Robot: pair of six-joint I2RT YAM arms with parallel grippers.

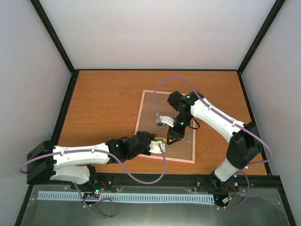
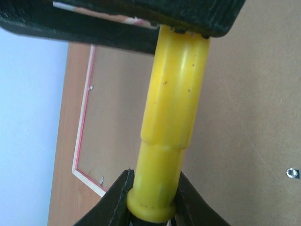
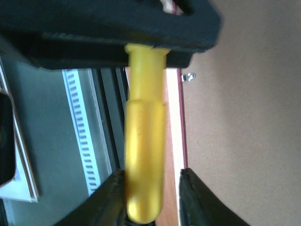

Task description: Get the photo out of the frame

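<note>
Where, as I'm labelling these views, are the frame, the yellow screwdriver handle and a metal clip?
frame (image 2: 83, 120): left wrist view, its pink side edge.
screwdriver handle (image 2: 171, 108): left wrist view, mid-shaft.
metal clip (image 3: 188, 76): right wrist view, its centre.

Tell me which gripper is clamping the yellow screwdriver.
The left gripper: both fingers press the screwdriver handle, while the right gripper shows a gap beside it.

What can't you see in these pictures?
The photo: top view, the frame lies face down, so its brown backing board covers it.
The screwdriver tip: top view, too small, with the left gripper and right gripper crowded over it; wrist views, black gripper bodies cover the yellow handle's end.
Frame's far right corner: top view, the right arm covers it.
</note>
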